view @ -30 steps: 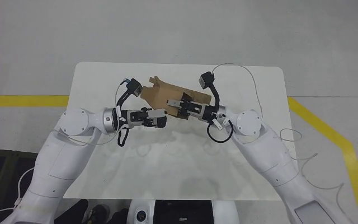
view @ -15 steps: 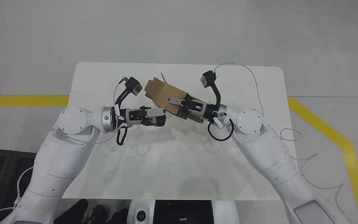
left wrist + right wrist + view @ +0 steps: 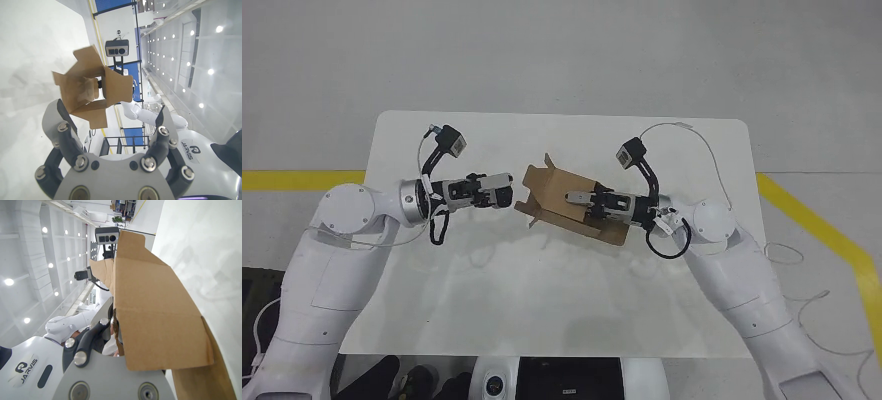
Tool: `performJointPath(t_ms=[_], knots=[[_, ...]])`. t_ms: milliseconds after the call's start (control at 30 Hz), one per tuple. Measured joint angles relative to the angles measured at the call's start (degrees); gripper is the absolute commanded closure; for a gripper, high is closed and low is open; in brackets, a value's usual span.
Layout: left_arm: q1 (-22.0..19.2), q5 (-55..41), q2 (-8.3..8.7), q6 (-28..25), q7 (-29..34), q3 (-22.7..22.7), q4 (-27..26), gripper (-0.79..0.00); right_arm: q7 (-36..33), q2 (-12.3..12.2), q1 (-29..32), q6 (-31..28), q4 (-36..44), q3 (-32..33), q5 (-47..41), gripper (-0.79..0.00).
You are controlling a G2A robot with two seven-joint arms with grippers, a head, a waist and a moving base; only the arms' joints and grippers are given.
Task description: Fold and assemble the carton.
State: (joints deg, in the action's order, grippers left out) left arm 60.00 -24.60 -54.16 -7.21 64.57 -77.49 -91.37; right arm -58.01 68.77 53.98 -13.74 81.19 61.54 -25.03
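Backing toward the table's point(image 3: 442, 290) left edge, the left end effector point(image 3: 511, 191) gapes empty. The right end effector point(image 3: 585, 198) stays clamped on the one carton point(image 3: 560, 192), now shifted rightward.

Top view: overhead, facing down on the white table point(image 3: 422, 300).
Wrist views: low, close, facing each other.
Shared: the carton point(image 3: 547, 190).

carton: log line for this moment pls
brown cardboard carton: opened, flaps loose, over white table | right gripper: shut on carton wall | left gripper: open, apart from carton, facing its open end
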Motion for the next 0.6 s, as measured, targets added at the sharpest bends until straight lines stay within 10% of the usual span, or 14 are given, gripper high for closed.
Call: performJointPath(t_ms=[600], knots=[[1.37,25.82,0.88,-6.02,-4.51,3.07,1.19,-0.785,-9.33,-1.43,0.87,-3.13,2.50,4.76,-3.45,0.000]])
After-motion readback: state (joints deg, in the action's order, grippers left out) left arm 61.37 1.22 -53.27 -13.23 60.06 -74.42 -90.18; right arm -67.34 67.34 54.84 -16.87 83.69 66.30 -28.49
